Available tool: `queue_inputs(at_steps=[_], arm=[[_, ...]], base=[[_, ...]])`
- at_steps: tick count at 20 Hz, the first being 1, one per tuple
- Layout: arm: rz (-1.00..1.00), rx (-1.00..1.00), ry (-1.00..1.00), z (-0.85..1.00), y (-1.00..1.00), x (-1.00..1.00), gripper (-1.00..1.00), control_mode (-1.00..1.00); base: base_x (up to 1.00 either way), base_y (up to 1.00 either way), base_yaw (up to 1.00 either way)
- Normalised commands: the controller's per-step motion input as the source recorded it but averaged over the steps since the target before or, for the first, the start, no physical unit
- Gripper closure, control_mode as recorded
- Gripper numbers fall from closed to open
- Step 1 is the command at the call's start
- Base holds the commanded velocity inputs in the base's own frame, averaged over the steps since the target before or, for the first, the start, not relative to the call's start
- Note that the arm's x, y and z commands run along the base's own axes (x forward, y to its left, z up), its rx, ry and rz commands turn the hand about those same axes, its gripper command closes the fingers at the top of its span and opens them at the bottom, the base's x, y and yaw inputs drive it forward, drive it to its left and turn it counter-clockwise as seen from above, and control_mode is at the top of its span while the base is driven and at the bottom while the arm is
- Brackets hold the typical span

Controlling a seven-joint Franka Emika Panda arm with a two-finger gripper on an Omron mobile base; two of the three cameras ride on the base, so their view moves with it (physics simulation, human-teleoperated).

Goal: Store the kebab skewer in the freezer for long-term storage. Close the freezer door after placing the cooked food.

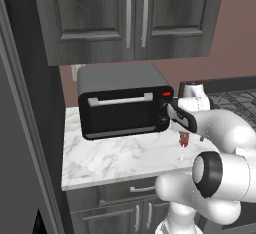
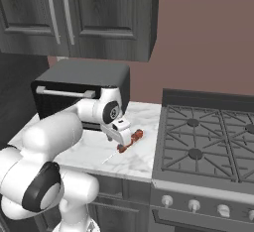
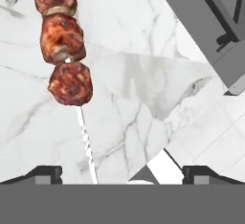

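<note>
- Kebab skewer (image 3: 64, 50) lies flat on the white marbled counter (image 1: 115, 160), in front of the black toaster oven (image 1: 125, 108) and toward that oven's right-hand corner as seen from the left base camera.
- Right base camera places the skewer between the toaster oven and the grey gas stove (image 2: 208, 146), close to the counter edge that meets the stove.
- Three reddish-brown meat chunks are visible in the hand view, with the thin pale stick running out from the lowest chunk toward the fingertips (image 3: 45, 174).
- Pincer (image 2: 120, 133) stands open above the skewer, jaws spread wide, nothing between them; the stick passes just inside the left-hand fingertip in the hand view.
- Contact between pincer and skewer: none apparent, though the arm hides part of the skewer in both base views, so this is probably but not certainly so.
- Dark grey wall cabinets (image 1: 130, 13) hang above the toaster oven; drawers sit below the counter.
</note>
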Motion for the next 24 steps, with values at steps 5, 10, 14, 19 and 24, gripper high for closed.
queue_inputs(at_steps=[5,10,14,19,24], arm=[[0.05,0.0,-0.05,-0.03,-0.01,0.19,-1.0,-1.0],[0.06,0.0,-0.02,-0.15,0.0,0.21,-1.0,-1.0],[0.05,0.0,-0.04,-0.17,0.0,0.19,-1.0,-1.0],[0.05,0.0,-0.07,-0.21,-0.07,0.1,-1.0,-1.0],[0.02,0.0,-0.06,-0.23,-0.13,0.02,-1.0,-1.0]], base=[[0.0,0.0,0.0],[0.0,0.0,0.0],[0.0,0.0,0.0],[0.0,0.0,0.0],[0.0,0.0,0.0]])
